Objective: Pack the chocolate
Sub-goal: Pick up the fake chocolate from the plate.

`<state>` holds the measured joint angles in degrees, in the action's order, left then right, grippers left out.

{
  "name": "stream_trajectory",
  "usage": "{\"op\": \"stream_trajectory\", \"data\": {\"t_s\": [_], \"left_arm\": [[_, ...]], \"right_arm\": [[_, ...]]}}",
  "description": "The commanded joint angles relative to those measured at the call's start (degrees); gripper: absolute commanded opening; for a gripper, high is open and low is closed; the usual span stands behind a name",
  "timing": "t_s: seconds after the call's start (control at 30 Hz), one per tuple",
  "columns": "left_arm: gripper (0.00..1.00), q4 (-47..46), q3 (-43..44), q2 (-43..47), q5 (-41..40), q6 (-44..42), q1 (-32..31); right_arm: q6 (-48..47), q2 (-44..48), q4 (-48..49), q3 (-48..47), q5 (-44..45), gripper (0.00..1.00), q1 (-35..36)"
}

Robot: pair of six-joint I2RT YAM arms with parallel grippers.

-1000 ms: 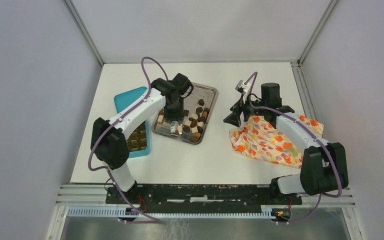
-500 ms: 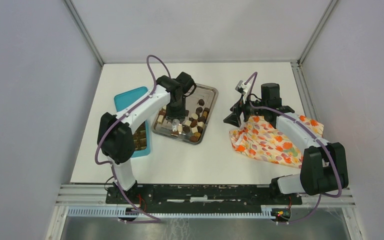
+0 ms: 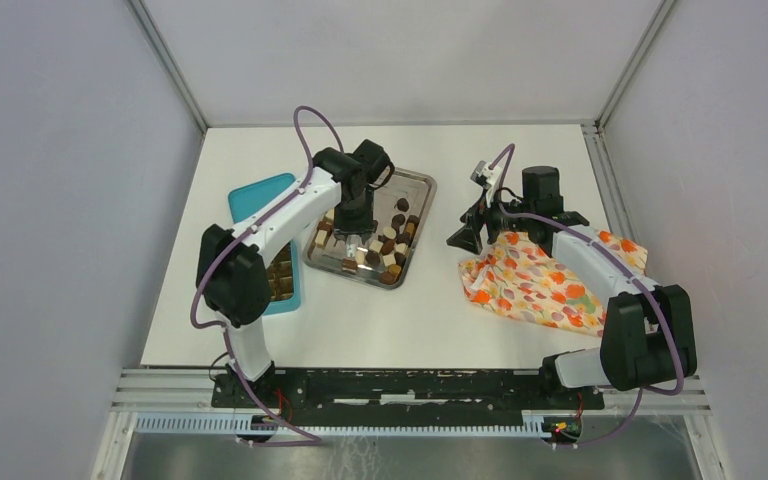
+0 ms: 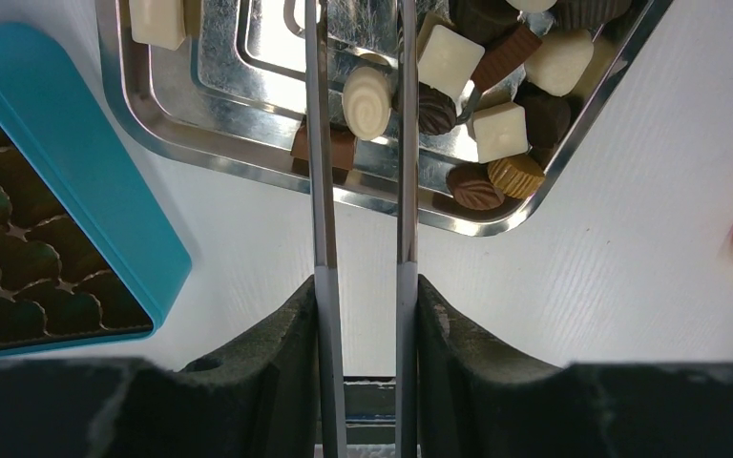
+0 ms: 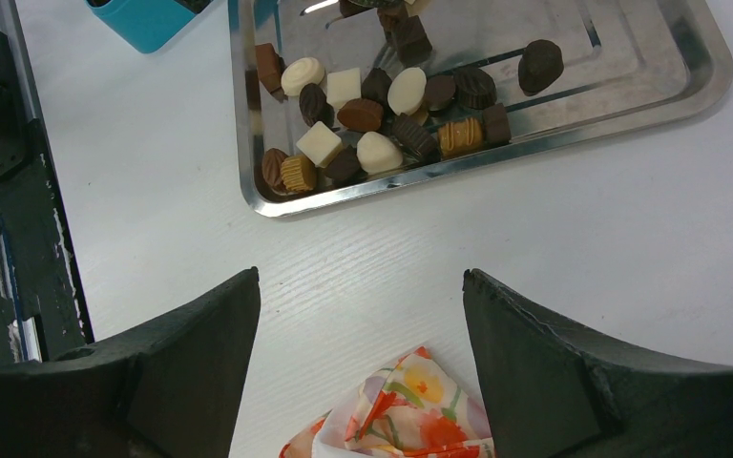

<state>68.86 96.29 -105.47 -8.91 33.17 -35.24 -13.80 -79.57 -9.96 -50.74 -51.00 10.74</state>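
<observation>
Chocolate pieces (image 3: 385,245), dark, mid-brown and white, lie heaped in the near part of a steel tray (image 3: 421,186). My left gripper (image 4: 363,286) is shut on a pair of long metal tongs (image 4: 323,191), held over the tray (image 4: 200,153). A white swirled chocolate (image 4: 367,100) lies between the tong blades, close to the right one; I cannot tell whether it is pinched. My right gripper (image 5: 358,277) stands open above a corner of the orange floral cloth (image 5: 401,410), holding nothing. In its view the chocolate (image 5: 363,119) lies in the tray (image 5: 630,110).
A teal box (image 3: 255,195) lies left of the tray, with nothing in its compartments. The floral cloth (image 3: 535,285) is spread at the right under the right arm. Grey walls enclose the table on three sides.
My left arm has shifted a little to the right over the tray with the tongs. The right arm has not moved.
</observation>
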Motion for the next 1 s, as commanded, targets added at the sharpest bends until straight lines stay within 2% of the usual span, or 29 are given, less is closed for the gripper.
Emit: {"op": "stream_trajectory", "data": {"t_s": [0.0, 0.97], "left_arm": [[0.42, -0.1, 2.2, 0.7, -0.1, -1.4, -0.3], [0.41, 0.5, 2.0, -2.3, 1.3, -4.3, -0.3]], "right_arm": [[-0.8, 0.1, 1.5, 0.0, -0.8, 0.83, -0.2], [-0.7, -0.1, 1.5, -0.3, -0.9, 0.83, -0.1]]}}
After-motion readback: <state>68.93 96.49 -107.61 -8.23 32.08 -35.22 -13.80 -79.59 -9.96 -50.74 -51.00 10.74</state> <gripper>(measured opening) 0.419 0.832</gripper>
